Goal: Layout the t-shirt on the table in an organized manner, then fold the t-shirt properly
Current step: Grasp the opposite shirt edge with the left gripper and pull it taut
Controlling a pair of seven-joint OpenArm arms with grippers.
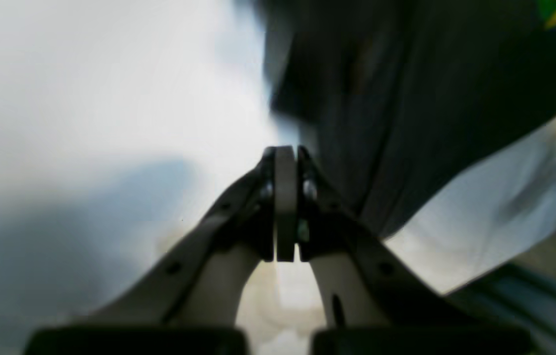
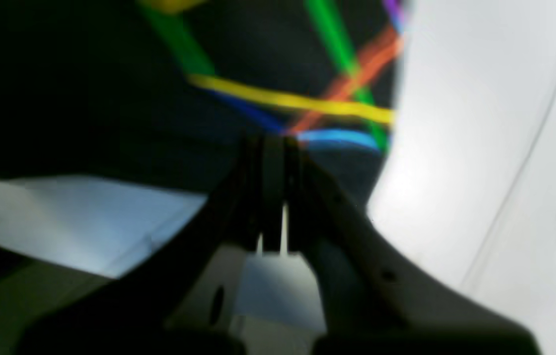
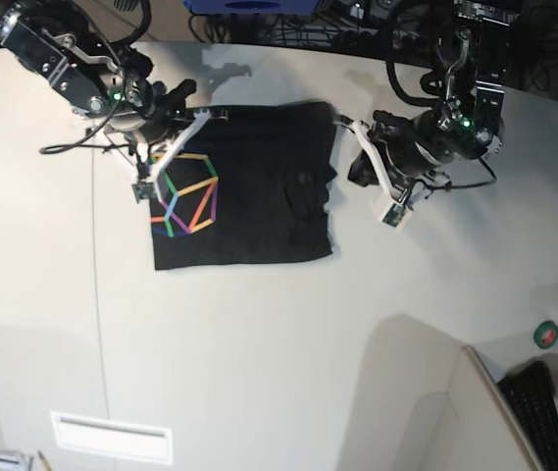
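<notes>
The black t-shirt (image 3: 259, 211) lies flat on the off-white table (image 3: 259, 363), its coloured line print (image 3: 190, 193) on the left. My right gripper (image 3: 222, 114) is shut above the shirt's far left part. In the right wrist view its closed fingertips (image 2: 273, 143) hang over the printed fabric (image 2: 282, 98). My left gripper (image 3: 341, 120) is shut in the air just right of the shirt. The left wrist view is blurred; dark cloth (image 1: 406, 98) shows behind the closed jaws of the left gripper (image 1: 285, 150).
A thin seam (image 3: 97, 294) runs down the table's left part, with a white rectangle (image 3: 112, 435) near the front edge. A green round thing (image 3: 547, 334) and a keyboard (image 3: 538, 417) lie at the right front. Cables and a blue object (image 3: 249, 5) crowd the back.
</notes>
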